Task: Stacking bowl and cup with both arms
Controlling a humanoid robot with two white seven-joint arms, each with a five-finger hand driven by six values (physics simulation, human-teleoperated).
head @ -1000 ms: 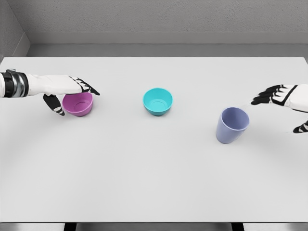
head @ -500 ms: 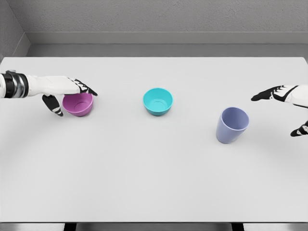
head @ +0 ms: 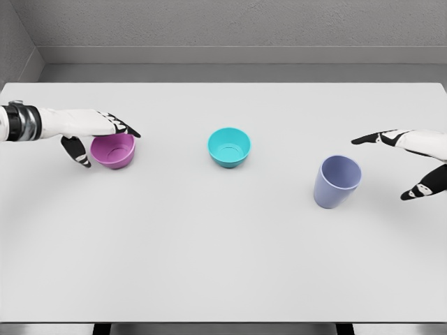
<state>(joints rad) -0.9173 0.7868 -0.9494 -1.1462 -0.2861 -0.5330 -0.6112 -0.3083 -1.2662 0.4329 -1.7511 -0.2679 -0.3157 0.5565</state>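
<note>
On the table (head: 223,265): two bowls (head: 112,151) (head: 229,146), one cup (head: 336,181).

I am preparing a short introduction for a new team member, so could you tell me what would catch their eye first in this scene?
Three bright vessels in a row on the pale table: a purple bowl at left, a teal bowl in the middle and a lavender cup at right. The left hand straddles the purple bowl's rim, fingers over it and thumb outside. The right hand is spread open beside the cup, apart from it.
</note>
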